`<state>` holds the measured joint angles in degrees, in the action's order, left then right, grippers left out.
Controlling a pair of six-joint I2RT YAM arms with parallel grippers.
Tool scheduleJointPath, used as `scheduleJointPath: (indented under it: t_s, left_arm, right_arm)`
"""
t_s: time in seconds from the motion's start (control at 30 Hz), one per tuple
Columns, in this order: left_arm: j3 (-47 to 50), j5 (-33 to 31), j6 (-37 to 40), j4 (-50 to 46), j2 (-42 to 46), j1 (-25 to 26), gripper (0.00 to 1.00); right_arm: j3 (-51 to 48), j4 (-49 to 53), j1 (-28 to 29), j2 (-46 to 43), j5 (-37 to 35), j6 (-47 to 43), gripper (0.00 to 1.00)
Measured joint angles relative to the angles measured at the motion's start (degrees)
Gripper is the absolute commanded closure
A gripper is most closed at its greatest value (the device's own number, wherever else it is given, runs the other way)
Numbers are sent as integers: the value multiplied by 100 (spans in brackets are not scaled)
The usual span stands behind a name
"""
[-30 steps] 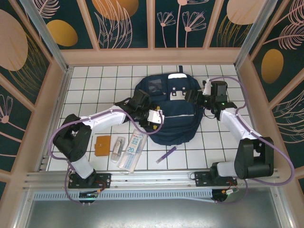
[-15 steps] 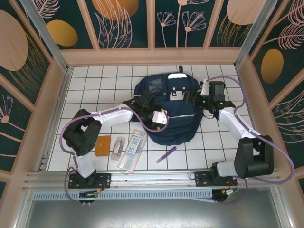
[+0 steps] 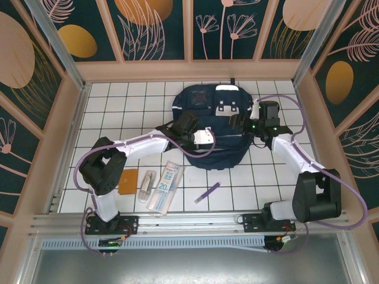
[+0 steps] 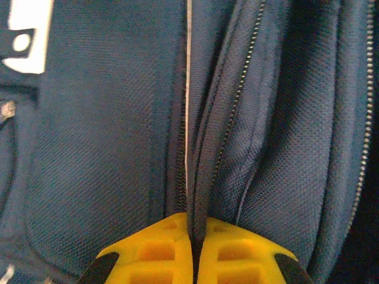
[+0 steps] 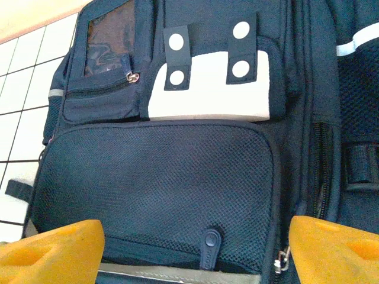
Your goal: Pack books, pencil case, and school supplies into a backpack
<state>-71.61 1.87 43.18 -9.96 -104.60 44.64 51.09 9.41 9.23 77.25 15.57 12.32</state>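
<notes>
lying flat, the backpack runs near-to-far, handle toward far wall.

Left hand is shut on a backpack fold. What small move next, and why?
Probably lift the left hand slightly, drawing the pinched fold beside the zipper teeth away from the backpack to gape its compartment; the right hand hangs open before the mesh pocket.

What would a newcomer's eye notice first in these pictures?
The large navy-blue fabric backpack lies at the far middle of the white tiled table. The left tool has its yellow fingers shut on a fold of it beside a zipper; the right tool, open, faces its mesh pocket.
</notes>
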Motion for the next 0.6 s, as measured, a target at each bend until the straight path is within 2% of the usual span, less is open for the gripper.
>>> scheduleJointPath:
  t_s: [0.17, 0.37, 0.6]
  left_arm:
    - [-448, -398, -490, -55, 212, -11, 100]
    - [-1220, -258, -1248, -57, 236, -341, 100]
    - [-1390, -63, -1650, 33, 236, -772, 100]
  right_arm:
    - [-190, -129, 4, -420, -74, 0, 20]
    - [-627, -682, 15, -1357, 55, -28, 23]
    - [-798, -962, 160, -1875, 485, -361, 36]
